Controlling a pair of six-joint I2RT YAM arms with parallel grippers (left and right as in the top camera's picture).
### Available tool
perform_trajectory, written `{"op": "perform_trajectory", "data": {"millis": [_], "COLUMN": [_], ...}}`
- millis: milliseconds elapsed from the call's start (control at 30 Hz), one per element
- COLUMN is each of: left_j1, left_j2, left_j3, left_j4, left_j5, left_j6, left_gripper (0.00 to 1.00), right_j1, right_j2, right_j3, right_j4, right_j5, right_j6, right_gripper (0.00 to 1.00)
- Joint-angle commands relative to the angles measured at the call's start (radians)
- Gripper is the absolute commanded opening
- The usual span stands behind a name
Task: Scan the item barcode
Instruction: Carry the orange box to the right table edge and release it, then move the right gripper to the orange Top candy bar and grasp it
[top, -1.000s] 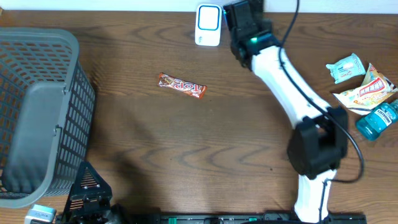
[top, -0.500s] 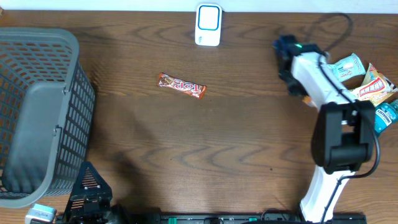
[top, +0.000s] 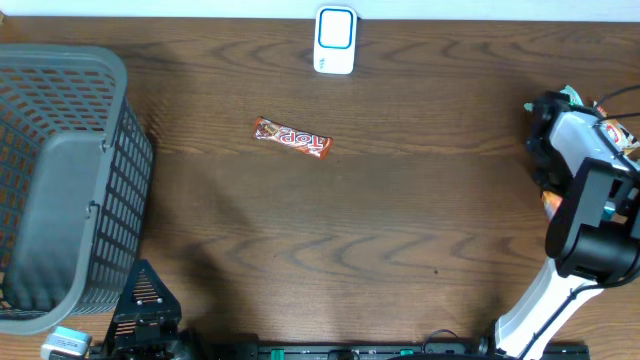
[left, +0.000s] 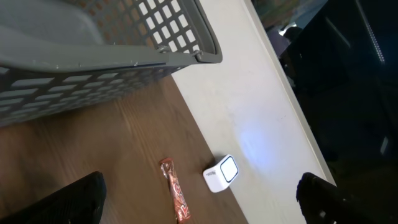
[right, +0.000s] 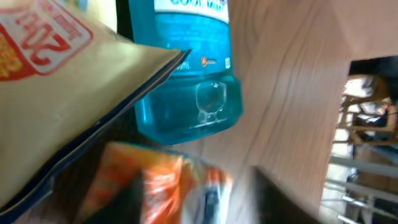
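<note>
- Near left, beside the basket (top: 135, 180), my left gripper (left: 202, 199) is sitting with its fingers spread wide and nothing between them. I am expecting no trouble from it.
- At the right edge, my right gripper (top: 543, 150) is hovering over the crowded heap that I am taking for the items already scanned. A yellow packet (right: 56, 106) is overlapping the blue mouthwash bottle (right: 186, 74), and an orange pack (right: 155, 186) is blurring underneath. This claw's fingers are standing about half open.
- Opening here to let go of the orange pack, I am risking shoving the slick bottle aside, because everything is touching.
- Farther in, mid-table, the candy bar (top: 291, 139) is lying alone, well apart from the heap.
- At the far edge, the scanner (top: 334, 40) is waiting well apart from the heap. A loose hold on a crinkly packet is likely to be slipping on the carry there, and a covered barcode is not going to read.
</note>
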Motion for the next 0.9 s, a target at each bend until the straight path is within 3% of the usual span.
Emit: {"op": "perform_trajectory", "data": {"millis": [0,167,300,433,533,700,867], "left_j1": [-0.004,-0.004,-0.004,-0.004,-0.004,-0.004,-0.006], "left_j2": [-0.005,-0.005,-0.005,-0.005,-0.005,-0.005,-0.005], "left_j3": [0.014,0.014,0.014,0.014,0.015,0.016,0.016], "left_j4": [0.001,0.001,0.001,0.001,0.001,0.001,0.001], "left_j5": [-0.01,-0.01,-0.01,-0.01,-0.01,-0.01,-0.01], "left_j6": [-0.005,-0.005,-0.005,-0.006,-0.006,-0.006,-0.006], "left_gripper": [0.98,0.98,0.98,0.98,0.98,0.98,0.98], "right_j1": [0.009,0.037,0.076,0.145,0.236,0.425,0.616], "right_j2": [-0.04,-0.134,-0.223,-0.242,-0.232,-0.211,-0.154], "right_j3": [0.048,0.084,0.085,0.084,0.078,0.077,0.077], "right_j4": [-0.005,-0.004,0.018,0.139,0.243,0.357,0.511], "right_j5": [-0.105,-0.281,-0.64,-1.065,-1.255,-1.234,-1.075], "right_j6": [-0.068,-0.123,-0.151,-0.389,-0.596,-0.821,-0.937], "right_gripper": [0.99,0.99,0.99,0.99,0.99,0.99,0.99]}}
